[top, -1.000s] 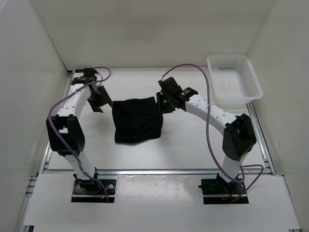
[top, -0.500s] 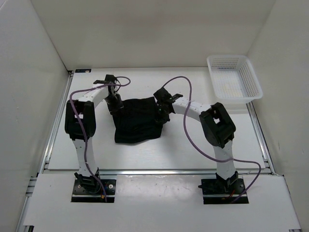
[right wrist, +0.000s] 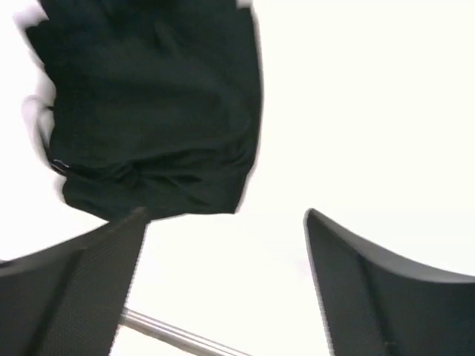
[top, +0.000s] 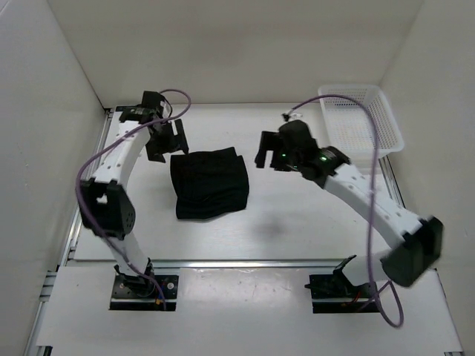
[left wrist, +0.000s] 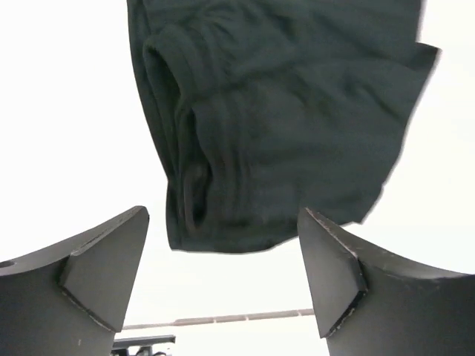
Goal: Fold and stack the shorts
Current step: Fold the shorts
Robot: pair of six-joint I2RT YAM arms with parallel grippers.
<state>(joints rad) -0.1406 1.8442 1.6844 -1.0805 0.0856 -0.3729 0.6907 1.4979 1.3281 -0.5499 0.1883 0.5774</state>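
The black shorts [top: 210, 184] lie folded into a rough square on the white table, nothing holding them. My left gripper [top: 167, 141] hovers just past their far left corner, jaws wide open and empty. My right gripper [top: 267, 152] hangs off their far right corner, also open and empty. In the left wrist view the shorts [left wrist: 282, 111] fill the upper part, folded layers showing, beyond the spread left gripper [left wrist: 223, 215]. In the right wrist view the shorts [right wrist: 148, 111] lie upper left, blurred, and the right gripper [right wrist: 224, 216] frames bare table.
A white mesh basket [top: 360, 119] stands at the back right corner. White walls close in the table on three sides. A metal rail [top: 245, 262] runs along the near edge by the arm bases.
Both grippers were down at the shorts' far corners half a second ago. They have opened, let go and lifted away outward; the right arm has swung out to the right.
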